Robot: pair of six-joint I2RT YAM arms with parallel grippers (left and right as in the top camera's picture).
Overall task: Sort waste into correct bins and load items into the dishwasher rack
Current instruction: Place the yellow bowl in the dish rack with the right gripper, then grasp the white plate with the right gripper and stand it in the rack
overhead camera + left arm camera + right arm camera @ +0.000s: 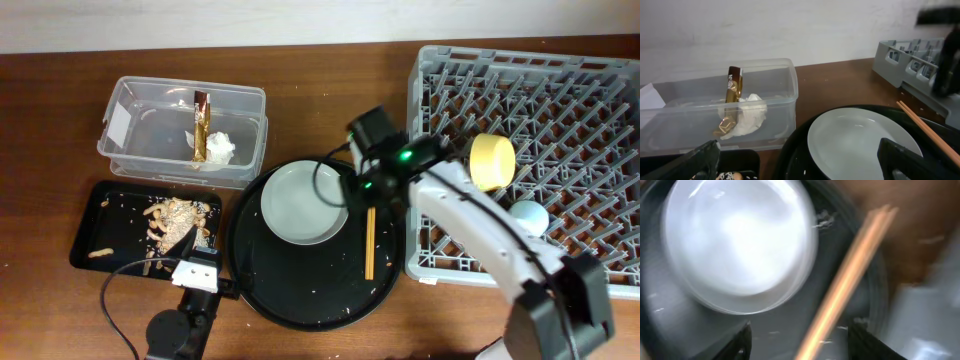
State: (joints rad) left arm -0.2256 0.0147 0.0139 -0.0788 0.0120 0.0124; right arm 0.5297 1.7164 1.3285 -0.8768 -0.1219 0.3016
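The pale grey-green plate (303,201) lies on the large round black tray (300,300), with the wooden chopsticks (369,243) to its right. My right gripper (368,197) hangs open just above the chopsticks' upper end; in the blurred right wrist view the chopsticks (847,285) run between its open fingers (800,342), beside the plate (737,240). My left gripper (800,160) is open and empty at the tray's left edge. The white tissue (219,149) and brown-and-gold wrapper (200,125) sit in the clear tub (135,100). Food scraps (170,220) lie in the black rectangular tray (90,240). The yellow bowl (493,161) and blue cup (528,216) rest in the grey rack (600,90).
The rack fills the right side of the brown wooden table. Small crumbs dot the round tray. A black cable loops by the left arm's base (110,300). The pink cup is not visible.
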